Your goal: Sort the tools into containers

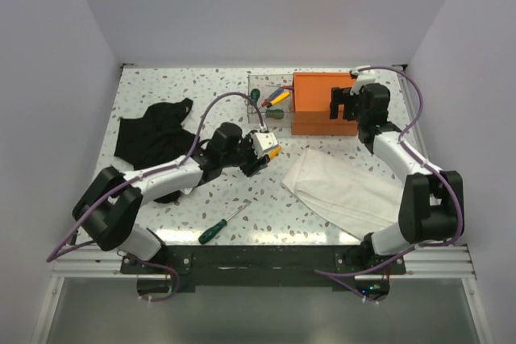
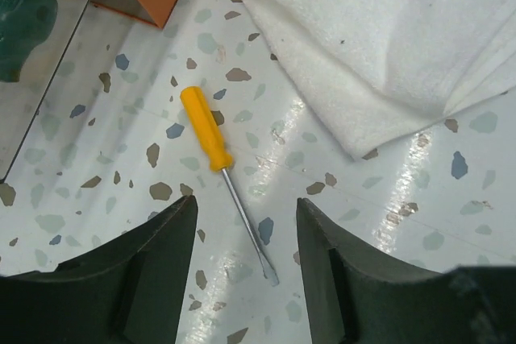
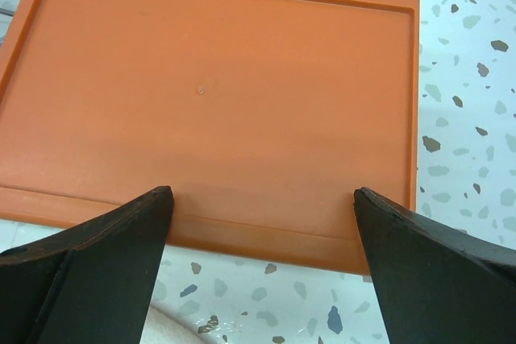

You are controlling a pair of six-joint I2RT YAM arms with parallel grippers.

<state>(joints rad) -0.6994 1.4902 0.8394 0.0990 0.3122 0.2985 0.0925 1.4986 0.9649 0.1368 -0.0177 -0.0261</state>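
1. Green-handled screwdriver lies by itself close to the near edge, a little left of centre
2. White towel, folded, is spread over the right half, from near the front edge up toward the middle
3. Left gripper hangs over the middle of the counter, jaws partly open and holding nothing. A yellow-handled screwdriver lies flat on the speckled surface below it, its shaft running into the gap between the fingers, not gripped. A corner of the towel lies near the handle
4. Black fabric sits crumpled toward the left edge
5. Orange box stands toward the far edge, right of centre. A clear drawer is pulled out of its left face, with several coloured-handled tools inside
6. Right gripper hovers over the box's flat top, jaws wide apart and empty
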